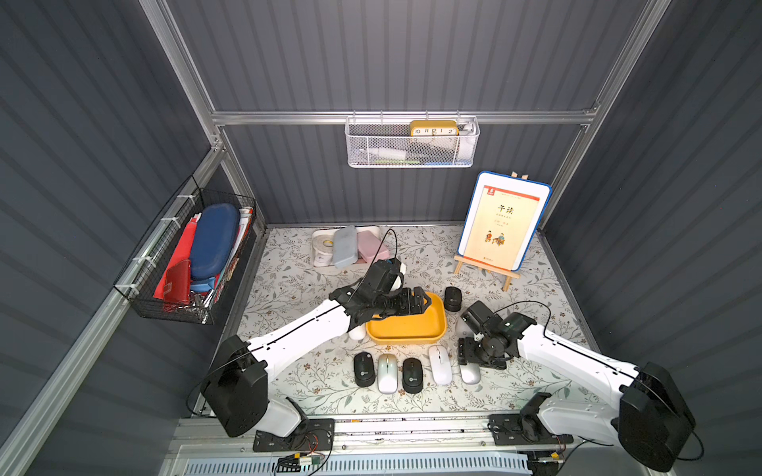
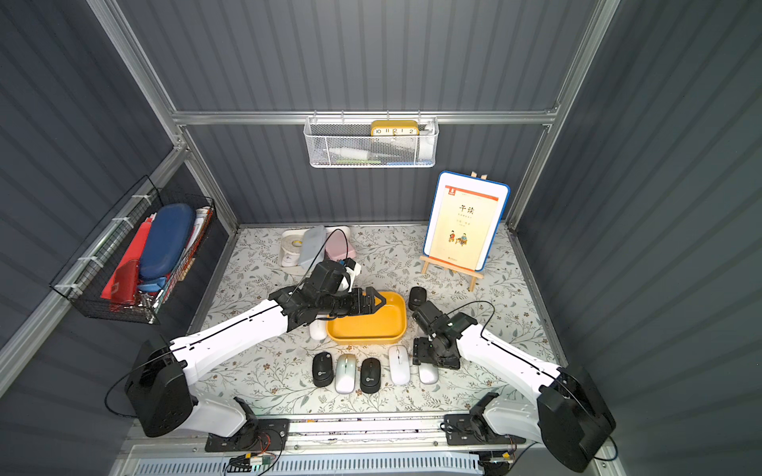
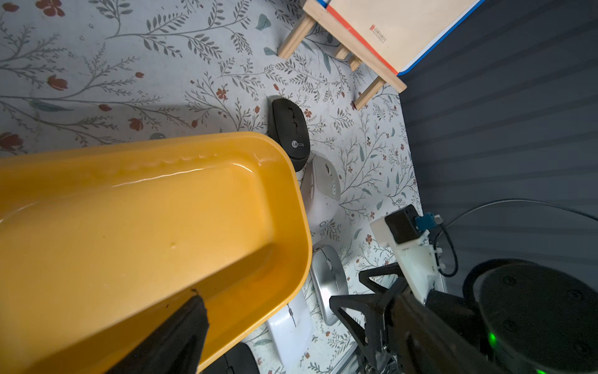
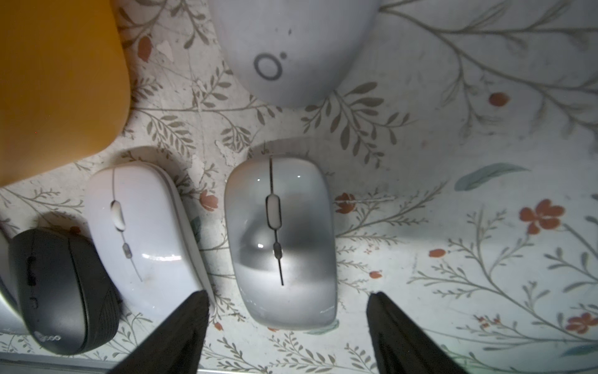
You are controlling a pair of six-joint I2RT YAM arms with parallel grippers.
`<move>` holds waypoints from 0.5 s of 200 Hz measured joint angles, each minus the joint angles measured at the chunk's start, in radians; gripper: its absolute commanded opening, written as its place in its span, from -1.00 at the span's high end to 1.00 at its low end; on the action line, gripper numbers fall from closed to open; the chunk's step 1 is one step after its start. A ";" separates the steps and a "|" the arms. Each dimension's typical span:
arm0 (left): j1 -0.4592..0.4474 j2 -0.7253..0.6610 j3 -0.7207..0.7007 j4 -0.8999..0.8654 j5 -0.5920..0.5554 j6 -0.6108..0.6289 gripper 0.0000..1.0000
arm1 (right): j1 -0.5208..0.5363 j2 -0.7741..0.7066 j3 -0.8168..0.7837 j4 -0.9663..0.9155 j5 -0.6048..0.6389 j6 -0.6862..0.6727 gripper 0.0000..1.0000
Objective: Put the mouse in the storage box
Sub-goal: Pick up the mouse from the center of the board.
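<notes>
Wire basket [image 1: 177, 313] hangs on the left wall with a blue case and red items. Far left on the mat [image 1: 288, 284]: tray [image 1: 335, 268] holding a tape roll and two cases. Left arm [image 1: 297, 334] reaches across to the box [image 1: 408, 327], yellow, mid-mat. Left gripper [image 1: 424, 301] hovers over the box's far side, jaws spread, nothing between them; left wrist view catches both fingers, one above the box floor. Side mouse [image 1: 357, 333], white, sits just beside the box's left wall, half under the arm. Near row in front of the box, left to right: black mouse [image 1: 363, 369], silver mouse [image 1: 387, 373], 2nd black mouse [image 1: 412, 375], white mouse [image 1: 440, 364], end mouse [image 1: 471, 375]. Every mouse in view lies on the mat, outside the box. Mesh basket [image 1: 371, 152] on the far wall holds a clock [image 1: 433, 128]. Far black mouse [image 1: 452, 298] sits just beside the box's far right corner. Logo mouse [image 4: 291, 48], white with a ring mark, lies right of the box, partly hidden by the right arm [image 1: 569, 362] in both top views. Right gripper [image 4: 288, 311] is down over end mouse, released: fingers [image 4: 181, 330] flank the end away from its wheel, gap showing each side, no contact. End mouse is silver, flat on the mat, near white mouse but apart. Book [image 1: 501, 224] stands on easel [image 1: 486, 268], far right.
</notes>
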 measured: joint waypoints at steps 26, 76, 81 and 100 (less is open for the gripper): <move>0.000 0.000 0.000 0.003 0.012 0.000 -0.89 | 0.013 0.044 0.000 0.011 -0.007 -0.013 -0.65; 0.000 -0.001 0.000 0.009 0.029 0.000 -0.89 | 0.030 0.151 0.009 0.007 0.017 -0.011 -0.57; 0.000 -0.002 0.000 0.009 0.030 0.000 -0.89 | 0.031 0.159 0.009 0.007 0.020 -0.010 -0.54; 0.000 -0.006 -0.001 0.012 0.030 -0.001 -0.89 | 0.031 0.183 0.008 0.010 0.031 -0.004 -0.48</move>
